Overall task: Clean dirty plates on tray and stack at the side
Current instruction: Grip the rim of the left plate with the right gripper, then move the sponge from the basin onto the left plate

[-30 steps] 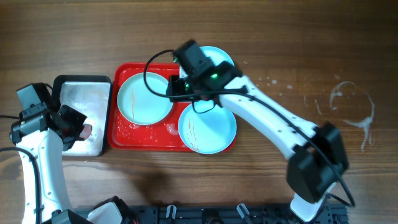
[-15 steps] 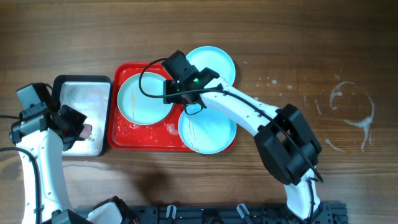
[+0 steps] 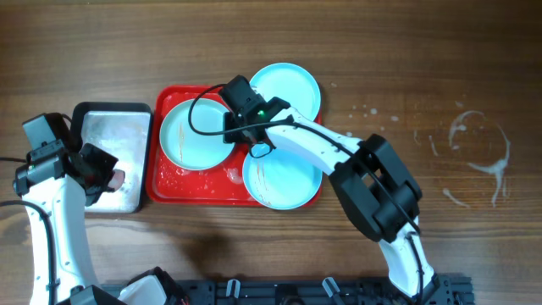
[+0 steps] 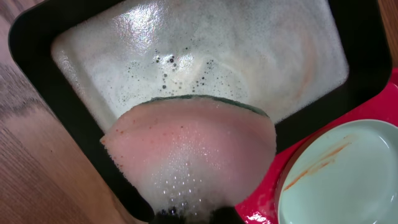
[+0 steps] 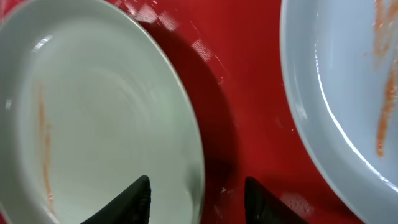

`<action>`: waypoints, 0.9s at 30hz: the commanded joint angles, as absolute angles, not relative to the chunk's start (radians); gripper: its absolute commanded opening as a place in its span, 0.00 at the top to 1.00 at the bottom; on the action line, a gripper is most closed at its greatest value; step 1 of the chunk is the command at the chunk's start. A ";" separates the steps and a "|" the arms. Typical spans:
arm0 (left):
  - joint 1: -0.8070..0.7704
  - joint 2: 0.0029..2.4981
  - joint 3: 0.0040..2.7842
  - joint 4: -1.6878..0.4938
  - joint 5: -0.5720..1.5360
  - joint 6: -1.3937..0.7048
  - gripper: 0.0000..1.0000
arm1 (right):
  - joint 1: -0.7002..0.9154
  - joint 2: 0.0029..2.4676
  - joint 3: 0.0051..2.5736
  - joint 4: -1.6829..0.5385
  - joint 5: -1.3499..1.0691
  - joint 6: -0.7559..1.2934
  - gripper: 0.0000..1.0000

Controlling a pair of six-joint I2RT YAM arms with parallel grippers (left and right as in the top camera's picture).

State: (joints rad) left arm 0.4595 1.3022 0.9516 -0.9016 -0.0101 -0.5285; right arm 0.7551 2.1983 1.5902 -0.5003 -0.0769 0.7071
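Three pale mint-blue plates lie on or over the red tray (image 3: 182,180): a left plate (image 3: 193,134), a front-right plate (image 3: 284,178) with orange streaks, and a back-right plate (image 3: 288,87) overhanging the tray's far edge. My right gripper (image 3: 234,129) (image 5: 199,202) is open, its fingers straddling the left plate's (image 5: 93,118) right rim; the streaked plate (image 5: 348,93) is to its right. My left gripper (image 3: 107,175) (image 4: 193,219) is shut on a foamy pink sponge (image 4: 193,149) above the pan.
A black-rimmed metal pan (image 3: 110,135) (image 4: 37,37) full of suds stands left of the tray, touching its edge (image 4: 264,193). Water spots mark the wooden table (image 3: 474,144) at the right. The right arm reaches across the front-right plate.
My right gripper has moved down to the left plate's right rim. The left arm and sponge have stayed still.
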 commanded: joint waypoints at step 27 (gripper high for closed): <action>0.461 1.292 0.970 -0.918 -0.026 -0.519 0.96 | 0.791 2.299 1.595 -0.516 -0.125 0.718 0.96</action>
State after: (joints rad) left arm 0.4595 1.3022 0.9516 -0.9203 -0.0105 -0.5285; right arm 0.7830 2.2406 1.6032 -0.4667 -0.0891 0.7181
